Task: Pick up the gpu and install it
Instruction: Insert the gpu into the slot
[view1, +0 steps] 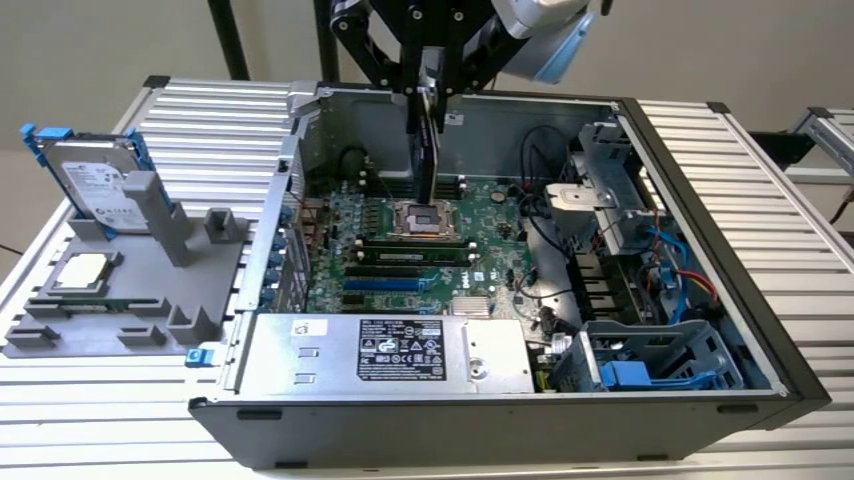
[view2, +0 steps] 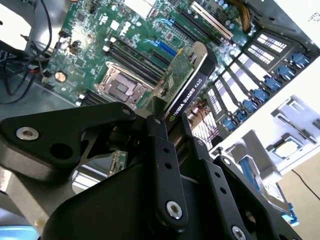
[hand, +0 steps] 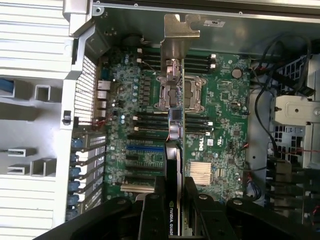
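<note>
In the exterior view, the gripper hangs over the open computer case on the ribbed bench. It is clamped on the gpu, which hangs edge-on and upright directly below it. The card's lower end is above the CPU socket on the motherboard. The power supply sits along the case's near side. Outside the case, toward the exterior view's left, a grey holder carries a hard drive with blue rails and a small CPU chip.

In the second wrist view, the gripper has its black fingers pressed against both faces of the gpu, green board on one side and black cooler on the other. The motherboard lies beyond, well apart from the card.

In the first wrist view, the gripper holds one end of the gpu. The silver bracket is at the far end. The card crosses over the CPU socket and the memory slots. Black cables hang beside the board.
</note>
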